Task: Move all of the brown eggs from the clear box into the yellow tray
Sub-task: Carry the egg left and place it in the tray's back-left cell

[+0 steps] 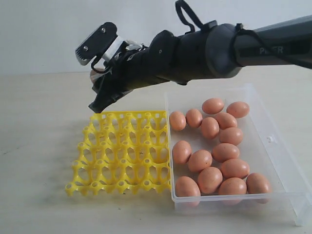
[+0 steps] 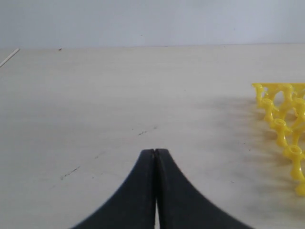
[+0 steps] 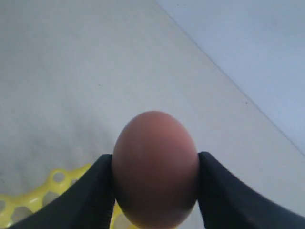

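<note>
My right gripper is shut on one brown egg, with a black finger pressed to each side of it. In the exterior view this gripper hangs just above the far left corner of the yellow tray, and the arm hides most of the held egg. All the tray cups that show are bare. Several brown eggs lie loose in the clear box, right beside the tray. My left gripper is shut on nothing, well above the bare table, with the tray's edge off to one side.
The right arm stretches from the upper right across the back of the clear box and the tray. Pale tabletop lies to the left of and in front of the tray. A plain wall stands behind the table.
</note>
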`<action>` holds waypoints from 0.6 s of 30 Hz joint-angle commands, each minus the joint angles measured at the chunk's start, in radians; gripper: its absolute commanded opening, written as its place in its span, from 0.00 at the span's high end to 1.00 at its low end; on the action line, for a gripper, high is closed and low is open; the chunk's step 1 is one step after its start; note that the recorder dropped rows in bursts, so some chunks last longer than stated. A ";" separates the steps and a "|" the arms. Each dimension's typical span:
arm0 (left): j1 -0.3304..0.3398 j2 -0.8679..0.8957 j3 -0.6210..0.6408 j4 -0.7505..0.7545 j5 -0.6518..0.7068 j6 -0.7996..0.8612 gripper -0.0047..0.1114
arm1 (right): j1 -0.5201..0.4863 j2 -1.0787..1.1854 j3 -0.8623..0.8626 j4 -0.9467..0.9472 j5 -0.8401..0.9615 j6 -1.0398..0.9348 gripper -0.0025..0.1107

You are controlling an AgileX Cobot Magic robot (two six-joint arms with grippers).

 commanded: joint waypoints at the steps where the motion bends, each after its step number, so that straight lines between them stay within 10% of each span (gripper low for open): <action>1: -0.005 -0.006 -0.004 -0.006 -0.014 -0.005 0.96 | 0.014 0.010 -0.004 -0.125 -0.107 0.251 0.98; 9: -0.005 -0.006 -0.004 -0.006 -0.014 -0.005 0.96 | 0.012 0.088 -0.002 -0.946 -0.394 1.535 0.98; 18: -0.005 -0.006 -0.004 -0.006 -0.014 -0.005 0.96 | 0.006 0.200 -0.002 -1.005 -0.413 1.596 0.98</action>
